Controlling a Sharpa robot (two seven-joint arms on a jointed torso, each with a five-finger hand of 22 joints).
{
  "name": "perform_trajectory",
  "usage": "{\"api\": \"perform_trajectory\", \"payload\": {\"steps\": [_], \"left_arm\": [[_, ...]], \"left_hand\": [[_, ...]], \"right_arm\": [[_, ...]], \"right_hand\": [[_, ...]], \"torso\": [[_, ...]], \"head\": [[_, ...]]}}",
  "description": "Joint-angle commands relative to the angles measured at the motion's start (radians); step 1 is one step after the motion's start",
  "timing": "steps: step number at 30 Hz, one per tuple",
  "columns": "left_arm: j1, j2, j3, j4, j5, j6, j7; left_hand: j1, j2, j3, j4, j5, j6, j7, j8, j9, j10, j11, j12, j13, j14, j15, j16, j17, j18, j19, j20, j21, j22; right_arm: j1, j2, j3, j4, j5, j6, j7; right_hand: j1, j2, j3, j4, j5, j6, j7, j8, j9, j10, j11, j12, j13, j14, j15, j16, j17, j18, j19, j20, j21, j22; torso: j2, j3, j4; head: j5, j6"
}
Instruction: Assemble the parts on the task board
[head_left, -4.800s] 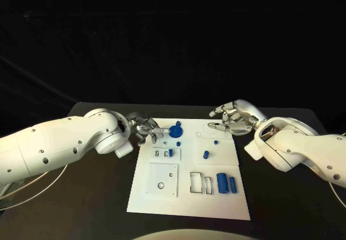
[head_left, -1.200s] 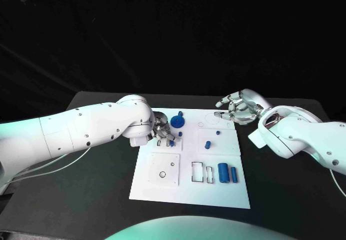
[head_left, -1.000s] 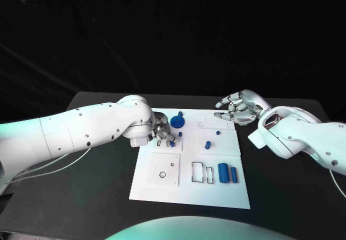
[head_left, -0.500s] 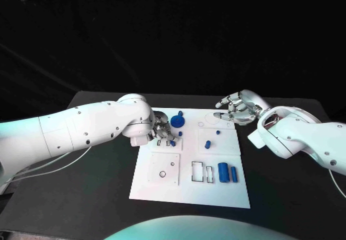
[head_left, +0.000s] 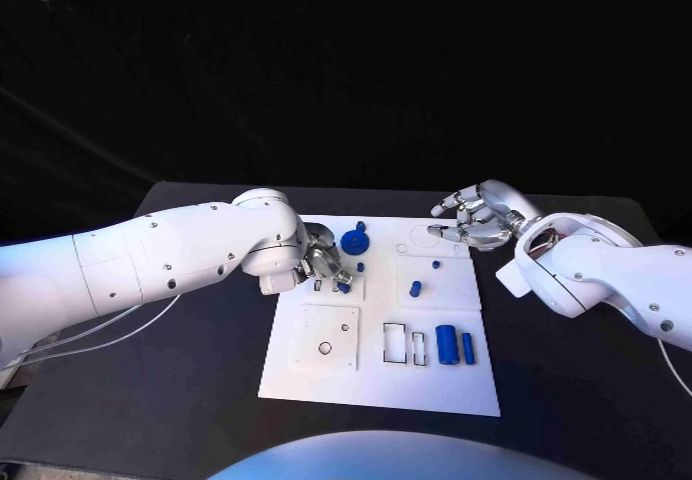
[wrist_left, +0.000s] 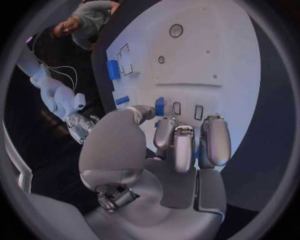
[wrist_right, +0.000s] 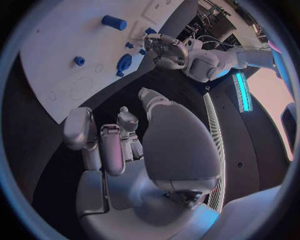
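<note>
On the task board (head_left: 378, 385), your left robot hand (head_left: 323, 262) is pinching a small blue part (wrist_left: 160, 106) over its slots; your right robot hand (head_left: 476, 222) is hovering curled, empty. Several parts are lying loose; assembly appears unfinished.

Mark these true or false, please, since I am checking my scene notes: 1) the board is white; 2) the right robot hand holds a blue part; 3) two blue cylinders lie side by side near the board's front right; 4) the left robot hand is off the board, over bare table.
1) True: the board is white.
2) False: the right robot hand holds nothing and sits at the board's far right corner.
3) True: a thick cylinder and a thin cylinder lie side by side there.
4) False: the left robot hand is over the board's far left part, its fingers at a small blue part.
</note>
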Motion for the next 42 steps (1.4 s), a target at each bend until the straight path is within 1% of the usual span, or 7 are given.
{"api": "perform_trajectory", "payload": {"steps": [1, 9, 16, 23, 28, 35, 42], "left_arm": [[0.0, -0.004, 0.001, 0.008, 0.02, -0.029, 0.025], [-0.001, -0.022, 0.002, 0.026, 0.021, -0.068, 0.046], [-0.008, -0.055, 0.002, 0.062, -0.043, -0.146, 0.1], [-0.028, -0.097, 0.001, 0.103, -0.132, -0.245, 0.148], [-0.047, -0.114, 0.001, 0.119, -0.168, -0.299, 0.167], [-0.077, -0.119, 0.001, 0.124, -0.216, -0.335, 0.175], [-0.092, -0.116, 0.001, 0.12, -0.23, -0.337, 0.169]], "left_hand": [[-0.011, 0.001, 0.207, -0.218, 0.008, 0.006, -0.003, 0.005, 0.002, 0.001, 0.006, -0.002, 0.001, 0.106, 0.005, 0.004, 0.263, -0.011, 0.001, 0.006, -0.003, 0.083], [-0.022, -0.006, 0.212, -0.237, 0.017, 0.01, -0.002, 0.004, 0.004, 0.0, 0.006, -0.007, -0.003, 0.106, 0.005, 0.004, 0.263, -0.011, 0.0, 0.006, -0.004, 0.083], [-0.03, -0.012, 0.216, -0.255, 0.034, 0.019, -0.003, 0.004, 0.005, 0.004, 0.005, -0.004, -0.001, 0.106, 0.005, 0.004, 0.263, -0.011, 0.001, 0.006, -0.004, 0.085], [-0.042, -0.016, 0.221, -0.269, 0.06, 0.036, -0.006, 0.002, 0.005, 0.018, 0.0, 0.018, 0.017, 0.106, 0.001, 0.004, 0.263, -0.014, 0.012, 0.003, 0.007, 0.098], [-0.052, -0.022, 0.227, -0.278, 0.088, 0.05, -0.01, 0.001, 0.005, 0.028, -0.004, 0.034, 0.029, 0.106, -0.003, 0.004, 0.263, -0.016, 0.018, -0.001, 0.014, 0.107], [-0.054, -0.023, 0.232, -0.284, 0.1, 0.058, -0.012, 0.001, 0.005, 0.031, -0.006, 0.038, 0.032, 0.106, -0.005, 0.004, 0.263, -0.016, 0.019, -0.003, 0.015, 0.108], [-0.057, -0.025, 0.233, -0.285, 0.104, 0.062, -0.013, 0.002, 0.006, 0.033, -0.007, 0.039, 0.034, 0.106, -0.006, 0.004, 0.263, -0.016, 0.02, -0.003, 0.016, 0.11]], "right_arm": [[-0.001, 0.0, 0.0, 0.001, -0.009, 0.006, 0.005], [-0.002, -0.002, 0.0, 0.002, -0.006, 0.002, 0.007], [-0.002, -0.004, 0.0, 0.003, -0.004, -0.001, 0.009], [-0.005, -0.01, 0.0, 0.006, -0.003, -0.005, 0.011], [-0.008, -0.012, 0.0, 0.007, -0.002, -0.008, 0.014], [-0.01, -0.015, 0.0, 0.008, -0.002, -0.012, 0.017], [-0.011, -0.018, 0.0, 0.009, -0.002, -0.012, 0.018]], "right_hand": [[0.005, -0.004, 0.006, -0.001, 0.002, -0.007, -0.002, 0.006, 0.001, 0.006, 0.001, 0.005, 0.001, 0.029, -0.004, -0.002, 0.028, 0.005, 0.006, 0.001, -0.003, 0.059], [0.001, -0.005, 0.007, 0.001, 0.007, -0.008, -0.002, 0.009, 0.001, 0.007, 0.001, 0.007, 0.002, 0.029, -0.004, -0.002, 0.028, 0.005, 0.007, 0.0, -0.004, 0.059], [-0.001, -0.004, 0.008, 0.002, 0.009, -0.009, -0.002, 0.01, 0.001, 0.006, 0.001, 0.006, 0.001, 0.029, -0.004, -0.002, 0.028, 0.005, 0.007, 0.0, -0.004, 0.059], [-0.003, -0.004, 0.009, 0.004, 0.011, -0.01, -0.002, 0.012, 0.001, 0.007, 0.001, 0.008, 0.001, 0.03, -0.004, -0.002, 0.029, 0.005, 0.007, 0.0, -0.004, 0.059], [-0.003, -0.004, 0.009, 0.004, 0.011, -0.01, -0.002, 0.012, 0.001, 0.007, 0.001, 0.008, 0.001, 0.03, -0.004, -0.002, 0.029, 0.005, 0.007, 0.0, -0.004, 0.059], [-0.004, -0.003, 0.01, 0.005, 0.013, -0.01, -0.002, 0.014, 0.002, 0.006, 0.001, 0.007, 0.0, 0.029, -0.004, -0.002, 0.028, 0.006, 0.007, 0.0, -0.005, 0.058], [-0.004, -0.003, 0.01, 0.005, 0.013, -0.01, -0.002, 0.014, 0.002, 0.006, 0.001, 0.007, 0.0, 0.029, -0.004, -0.002, 0.028, 0.006, 0.007, 0.0, -0.005, 0.058]], "torso": [[0.0, 0.0002, 0.0008], [0.0, 0.0, 0.0005], [0.0, 0.0003, 0.0006], [-0.001, -0.0006, 0.0052], [-0.002, -0.0009, 0.0047], [-0.001, -0.002, 0.0038], [0.0, -0.0005, 0.0032]], "head": [[-0.001, 0.0], [0.0, 0.001], [-0.001, 0.001], [-0.006, -0.001], [-0.005, -0.002], [-0.004, -0.004], [-0.005, -0.006]]}}
